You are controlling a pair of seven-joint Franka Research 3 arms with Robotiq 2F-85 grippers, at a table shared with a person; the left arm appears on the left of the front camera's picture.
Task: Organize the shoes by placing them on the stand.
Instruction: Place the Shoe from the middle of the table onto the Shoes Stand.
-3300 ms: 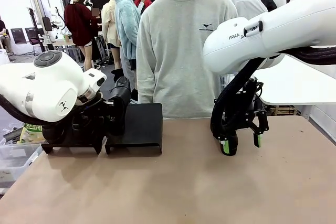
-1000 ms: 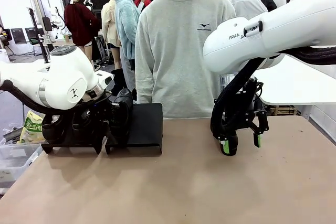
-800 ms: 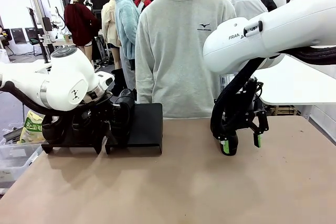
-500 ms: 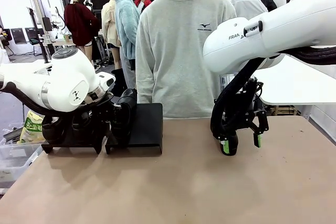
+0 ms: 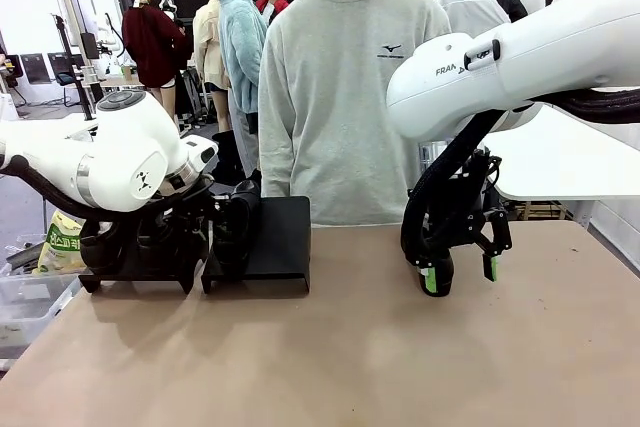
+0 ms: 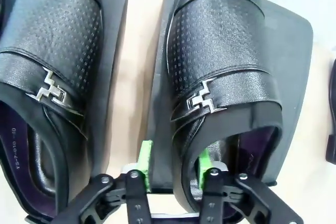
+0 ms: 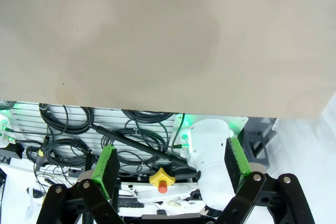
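A black perforated shoe [image 6: 220,77] with a silver buckle sits on my stand [image 6: 294,51]. My left gripper [image 6: 173,166] straddles its collar, pads slightly parted; my right gripper [image 5: 458,277] hangs open.

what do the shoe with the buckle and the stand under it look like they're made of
Black buckled shoe: apparently leather or faux leather, soft sheen, with a pin-dot perforated vamp, smooth strap and silvery metal-looking zigzag buckle.
Flat black stand: probably matte plastic or coated metal, a thin smooth plate with rounded corners.

The left gripper [image 6: 173,169] loosens its hold on the shoe [image 6: 220,77], which now sits lower on the stand [image 5: 275,237].
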